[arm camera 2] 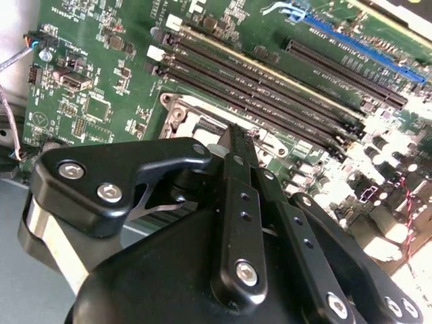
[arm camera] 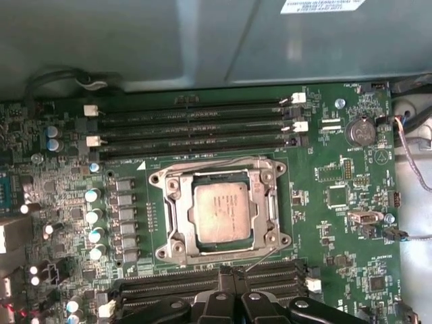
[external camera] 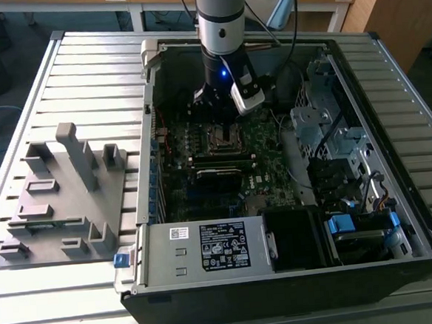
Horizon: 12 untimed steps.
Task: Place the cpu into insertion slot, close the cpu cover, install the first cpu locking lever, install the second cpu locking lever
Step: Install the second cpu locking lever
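In the first wrist view the cpu (arm camera: 219,212) lies flat in the insertion slot (arm camera: 164,253), a silvery square socket on the green board. The cpu cover (arm camera: 178,206) is down around it as a metal frame. One thin wire locking lever (arm camera: 202,163) runs along the edge by the memory slots. A second locking lever (arm camera: 262,259) slants up off the opposite corner, its free end beside my fingertips. My gripper (arm camera: 228,275) hangs at that socket edge with its fingers together; nothing shows between them. In the second wrist view the gripper (arm camera 2: 241,138) hides most of the socket (arm camera 2: 189,116). The exterior view has the gripper (external camera: 224,123) just over the socket (external camera: 226,137).
Black memory slots (arm camera: 196,128) flank the socket on two sides. Tall capacitors (arm camera: 94,216) and cables (arm camera: 412,175) stand near it. The open computer case (external camera: 153,211) encloses the board, with a power supply (external camera: 207,248) and drive cages (external camera: 325,132). A grey fixture (external camera: 62,195) lies outside at the exterior view's left.
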Each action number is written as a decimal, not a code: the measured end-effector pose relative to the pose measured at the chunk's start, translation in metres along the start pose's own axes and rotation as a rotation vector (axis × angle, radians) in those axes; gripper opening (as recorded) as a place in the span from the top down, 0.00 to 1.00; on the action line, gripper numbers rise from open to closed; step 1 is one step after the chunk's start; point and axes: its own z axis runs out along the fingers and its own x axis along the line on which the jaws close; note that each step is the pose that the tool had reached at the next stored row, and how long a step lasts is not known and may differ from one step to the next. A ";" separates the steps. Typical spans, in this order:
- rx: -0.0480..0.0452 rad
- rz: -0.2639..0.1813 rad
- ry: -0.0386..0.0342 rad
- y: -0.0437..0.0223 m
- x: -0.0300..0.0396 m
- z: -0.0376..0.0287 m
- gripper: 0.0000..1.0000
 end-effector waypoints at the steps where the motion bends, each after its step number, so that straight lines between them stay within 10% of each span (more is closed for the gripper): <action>1: -0.0001 0.000 -0.0011 -0.0009 0.0007 0.0001 0.90; 12: -0.0014 0.000 -0.0137 -0.0064 0.0127 0.0019 0.90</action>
